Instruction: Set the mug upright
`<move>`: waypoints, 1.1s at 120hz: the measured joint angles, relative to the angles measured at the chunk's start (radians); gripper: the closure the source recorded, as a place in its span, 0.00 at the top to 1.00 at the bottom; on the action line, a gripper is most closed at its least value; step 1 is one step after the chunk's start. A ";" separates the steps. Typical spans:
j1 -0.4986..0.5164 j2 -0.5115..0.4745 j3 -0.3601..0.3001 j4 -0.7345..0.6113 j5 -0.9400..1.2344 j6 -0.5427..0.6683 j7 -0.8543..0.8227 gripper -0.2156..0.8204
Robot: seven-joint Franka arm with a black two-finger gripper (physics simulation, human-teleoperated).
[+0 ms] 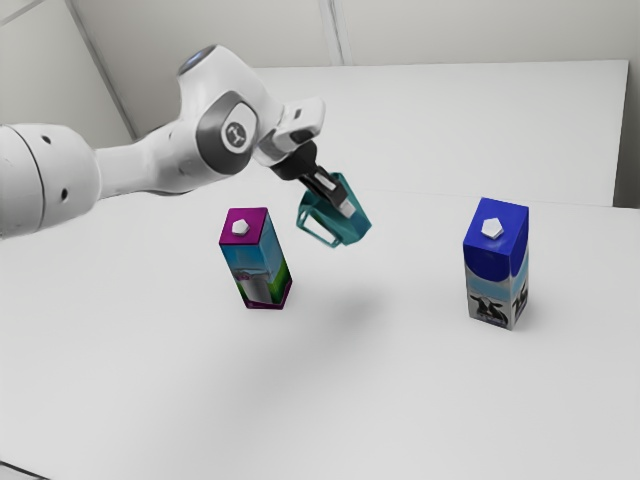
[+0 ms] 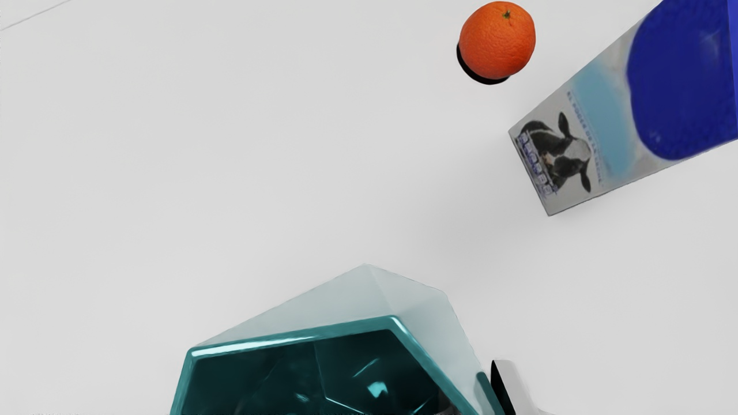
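mug (image 2: 294, 374) — aslant in claw (image 1: 343, 205), apparently mid-air

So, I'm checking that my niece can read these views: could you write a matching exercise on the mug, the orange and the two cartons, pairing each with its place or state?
1. Mug
2. Orange
3. Cow carton
4. Magenta-topped carton

A. Standing, exterior view's right
B. Held above the table by the gripper
C. Standing, exterior view's left
D. Resting near the cow carton

Pairs: 1-B, 2-D, 3-A, 4-C.
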 joint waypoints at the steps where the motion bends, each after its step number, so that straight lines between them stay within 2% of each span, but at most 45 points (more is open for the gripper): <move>1: -0.001 0.008 0.000 0.010 0.013 -0.009 -0.006 0.04; 11: -0.012 0.065 -0.001 0.059 0.108 -0.080 -0.062 0.04; 20: -0.028 0.071 -0.003 0.061 0.154 -0.123 -0.111 0.04; 39: -0.076 -0.063 -0.022 -0.159 0.201 -0.136 -0.220 0.04; 51: -0.093 -0.089 -0.033 -0.257 0.213 -0.086 -0.285 0.04; 74: -0.111 -0.086 -0.055 -0.287 0.325 0.063 -0.410 0.04; 99: -0.109 -0.083 -0.058 -0.356 0.367 0.132 -0.533 0.04; 119: -0.080 -0.078 -0.060 -0.360 0.363 0.153 -0.593 0.39; 132: -0.059 -0.072 -0.060 -0.360 0.362 0.160 -0.623 0.54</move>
